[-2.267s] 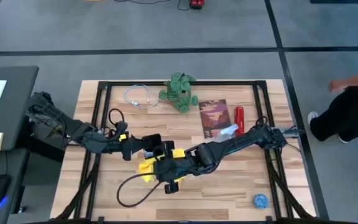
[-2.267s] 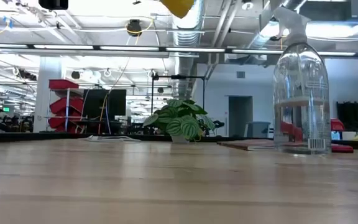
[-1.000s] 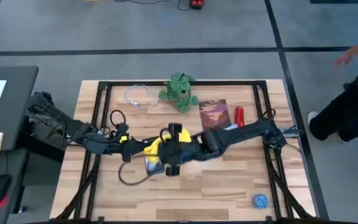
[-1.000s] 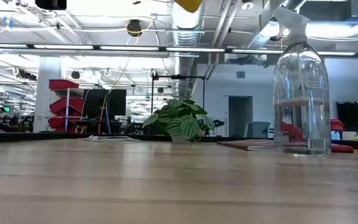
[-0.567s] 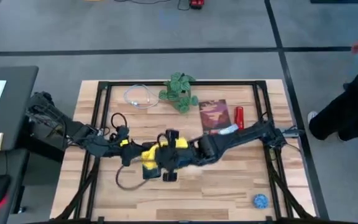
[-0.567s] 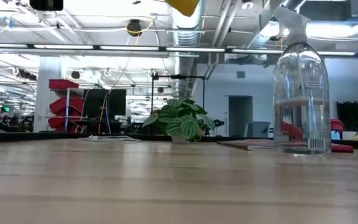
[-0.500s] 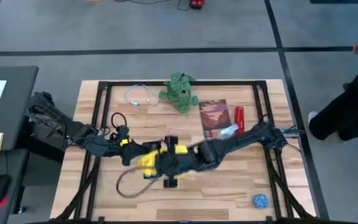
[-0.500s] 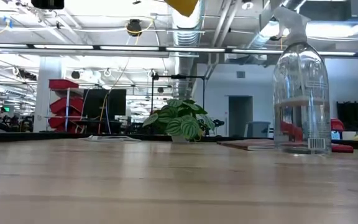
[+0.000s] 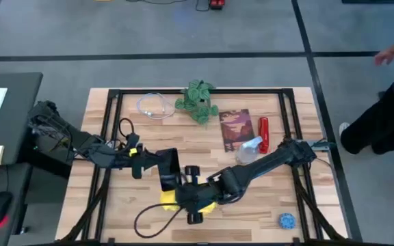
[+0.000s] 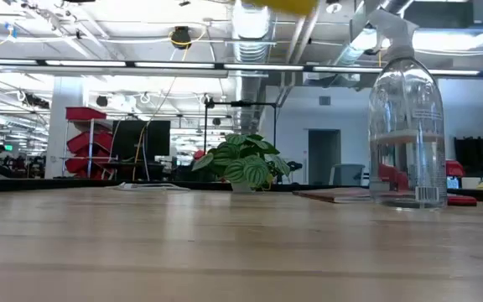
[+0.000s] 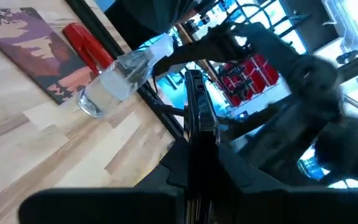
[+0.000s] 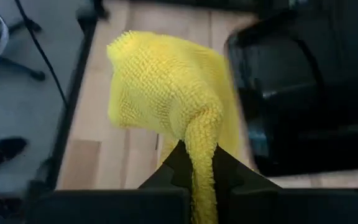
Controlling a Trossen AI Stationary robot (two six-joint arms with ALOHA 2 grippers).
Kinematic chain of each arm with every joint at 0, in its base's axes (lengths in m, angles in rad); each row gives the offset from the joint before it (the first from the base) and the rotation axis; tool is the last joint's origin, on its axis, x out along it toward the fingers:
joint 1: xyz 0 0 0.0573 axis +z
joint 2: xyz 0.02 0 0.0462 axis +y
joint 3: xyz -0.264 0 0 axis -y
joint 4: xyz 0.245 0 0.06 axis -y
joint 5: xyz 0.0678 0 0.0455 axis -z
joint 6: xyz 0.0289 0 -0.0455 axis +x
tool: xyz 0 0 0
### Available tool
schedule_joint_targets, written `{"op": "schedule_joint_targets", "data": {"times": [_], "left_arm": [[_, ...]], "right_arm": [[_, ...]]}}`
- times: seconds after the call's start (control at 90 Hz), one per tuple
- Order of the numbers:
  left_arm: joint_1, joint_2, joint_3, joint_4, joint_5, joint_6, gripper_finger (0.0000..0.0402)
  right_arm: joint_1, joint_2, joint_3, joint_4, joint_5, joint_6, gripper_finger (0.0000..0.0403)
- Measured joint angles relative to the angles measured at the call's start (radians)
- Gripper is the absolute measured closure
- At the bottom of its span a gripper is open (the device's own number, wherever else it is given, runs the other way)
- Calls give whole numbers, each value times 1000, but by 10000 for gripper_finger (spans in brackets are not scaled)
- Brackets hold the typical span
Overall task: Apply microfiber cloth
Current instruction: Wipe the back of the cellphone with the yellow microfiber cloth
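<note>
The bright yellow microfiber cloth (image 12: 166, 87) hangs bunched from my right gripper (image 12: 197, 165), which is shut on it near the table's middle front (image 9: 191, 199). The cloth also peeks into the low view's top edge (image 10: 285, 4). Just beyond it, toward the left, my left gripper (image 9: 161, 169) is shut on a black phone (image 9: 169, 167). The phone shows edge-on in the left wrist view (image 11: 196, 118) and as a dark slab beside the cloth in the right wrist view (image 12: 291, 93). My left gripper pinches the black phone between its two fingers across its thin edge (image 11: 199, 155). The fingers come level from the table's left, and the phone stands clear of the table. My right gripper pinches a gathered fold of the cloth (image 12: 199, 140) between its two fingers. The rest (image 12: 148, 74) bulges loose beyond the fingertips, clear of the table.
A potted plant (image 9: 197, 101), a white cable (image 9: 152, 106), a book (image 9: 234, 128), a red object (image 9: 263, 128) and a clear spray bottle (image 9: 250, 147) fill the far half. A blue ball (image 9: 287, 220) lies front right. A black cable (image 9: 149, 220) loops front left. A person (image 9: 388, 116) stands at the right.
My right gripper has carried the yellow cloth off the phone toward the table's near edge and a little right. The phone, which the cloth covered a second ago, now shows bare in my left gripper. The left gripper has stayed nearly where it was.
</note>
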Motion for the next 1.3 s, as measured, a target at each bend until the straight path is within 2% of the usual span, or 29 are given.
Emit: {"op": "schedule_joint_targets", "data": {"times": [0.156, 0.322, 0.467, 0.544, 0.644, 0.711, 0.889, 1.144, 1.3], "left_arm": [[0, 1, 0, -4, -1, 1, 390], [0, 1, -1, -6, -1, 0, 390], [0, 1, -2, -4, -2, -7, 390], [0, 1, -2, 2, -4, -6, 390], [0, 5, -7, 5, -5, 13, 390], [0, 4, -7, 25, -2, 25, 390], [1, 3, -7, 36, -37, 53, 390], [1, -11, -3, -27, -46, 39, 390], [0, -45, 0, -92, -44, 19, 390]], "right_arm": [[5, -74, 1, 50, -8, -30, 403], [-20, -90, 1, 136, 201, -202, 403], [-80, -56, 2, 176, 239, -302, 403], [-110, -21, 2, 181, 199, -315, 403], [-123, 6, 2, 165, 98, -289, 403], [-120, 20, 5, 163, 30, -249, 403], [-81, 89, 3, 86, -63, -171, 403], [-40, 165, 1, -57, -109, -78, 403], [-47, 234, 0, 0, -159, -79, 403]]}}
